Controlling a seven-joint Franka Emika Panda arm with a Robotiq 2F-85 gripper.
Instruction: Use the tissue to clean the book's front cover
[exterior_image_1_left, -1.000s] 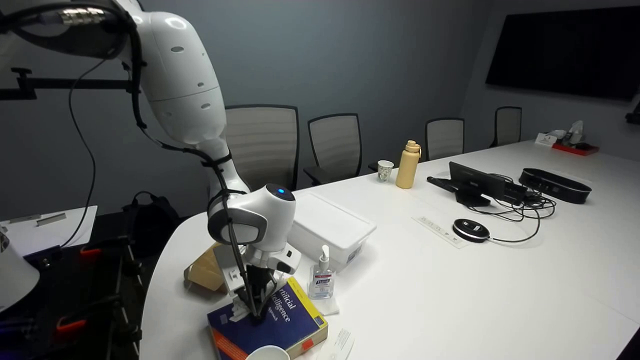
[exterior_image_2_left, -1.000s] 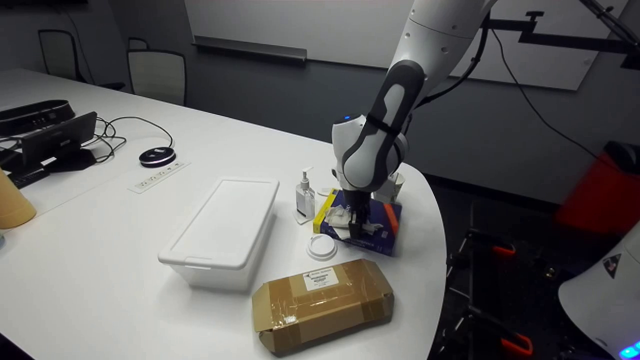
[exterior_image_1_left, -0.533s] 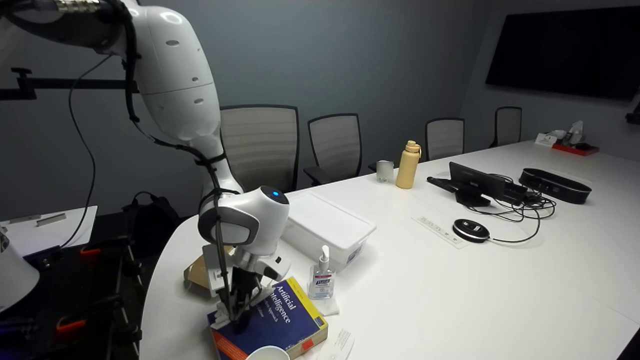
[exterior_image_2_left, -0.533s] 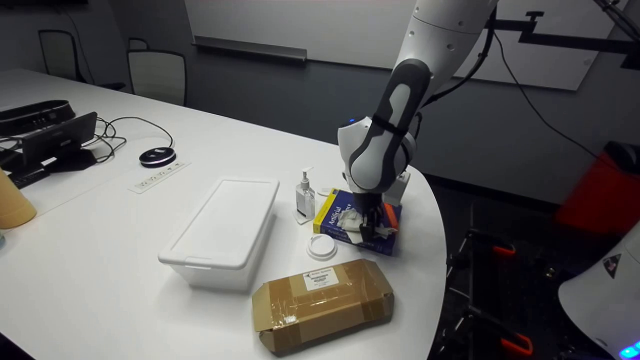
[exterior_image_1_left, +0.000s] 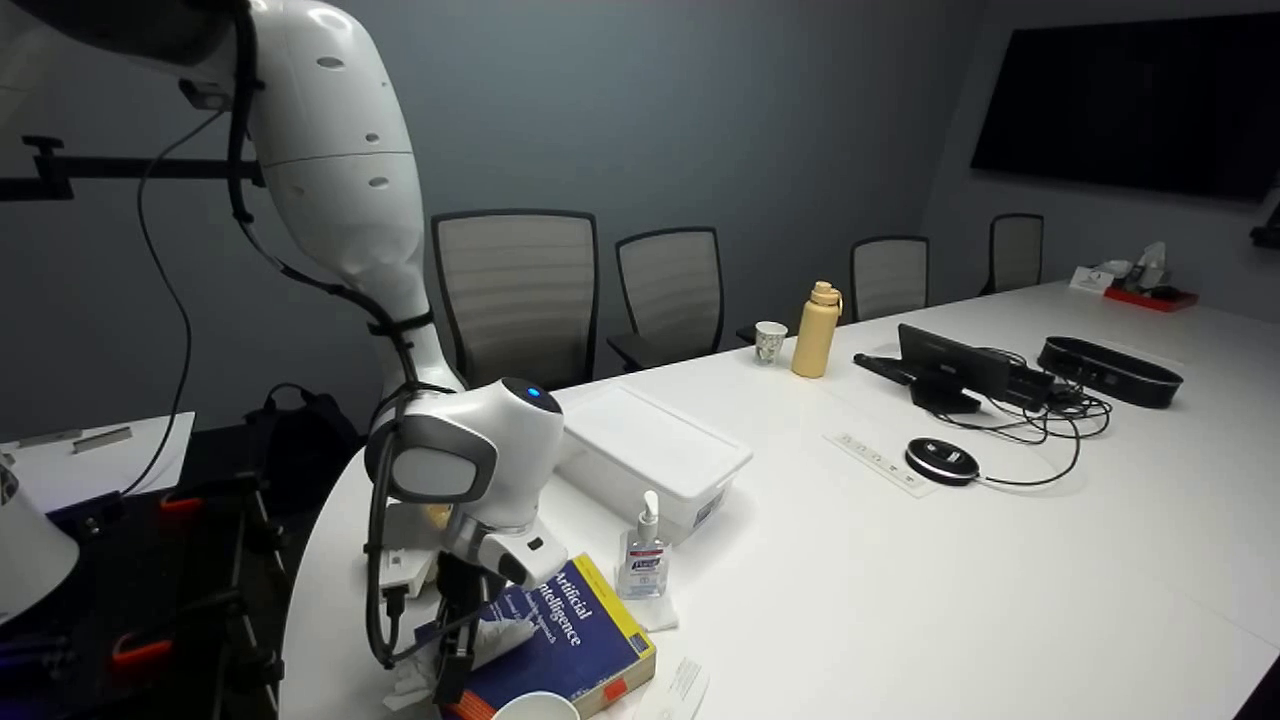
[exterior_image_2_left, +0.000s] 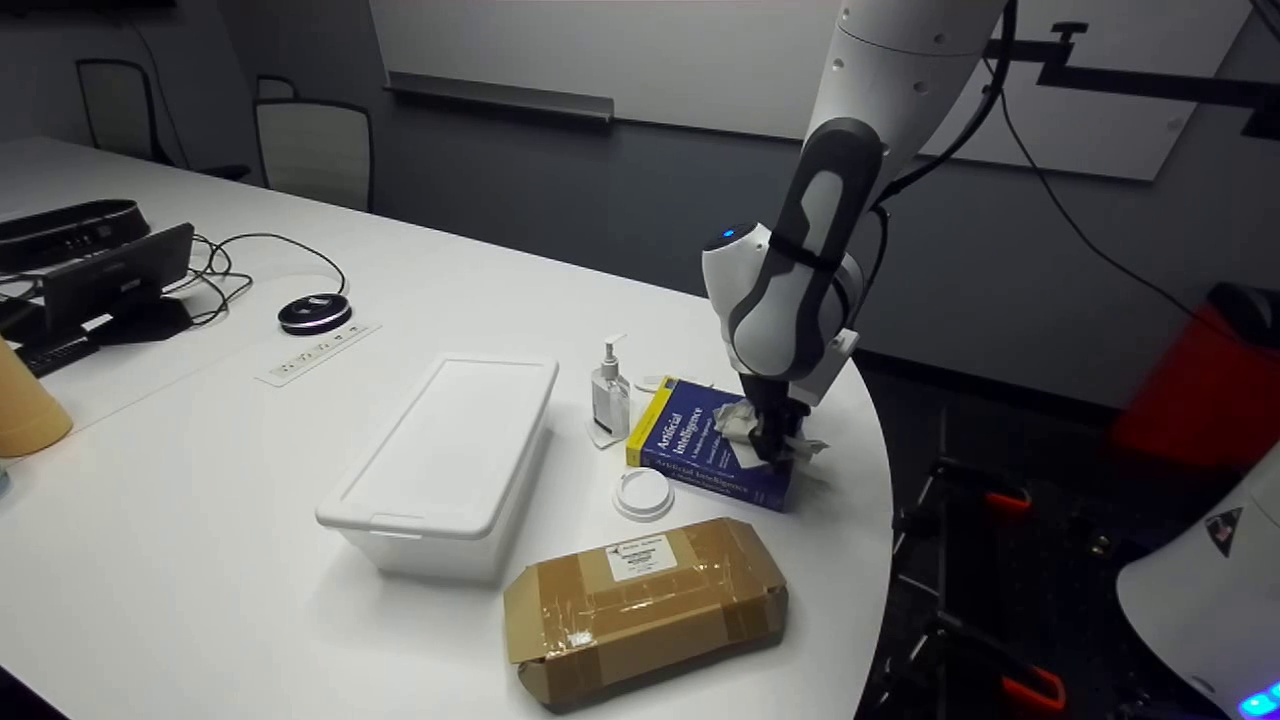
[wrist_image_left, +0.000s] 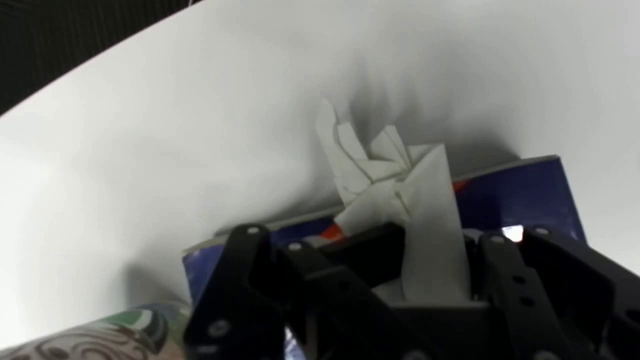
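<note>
While the pincer (wrist_image_left: 436, 257) clamps the tissue (wrist_image_left: 427, 210) | book (exterior_image_2_left: 700, 440) below | tissue overhangs its edge

Your end effector (exterior_image_2_left: 771, 445) points down, somewhat tilted, its fingers (wrist_image_left: 367, 252) pinched together. Just above it you have the wrist (exterior_image_1_left: 505, 440), a blue light (exterior_image_1_left: 533, 392) lit on top; higher up, in both exterior views, your arm (exterior_image_1_left: 335, 180) slopes up and away from it.

Book (exterior_image_2_left: 690, 425) on table (exterior_image_2_left: 250, 480), tissue (wrist_image_left: 431, 217) over book's edge, pump bottle (exterior_image_2_left: 610, 404) just beside.
</note>
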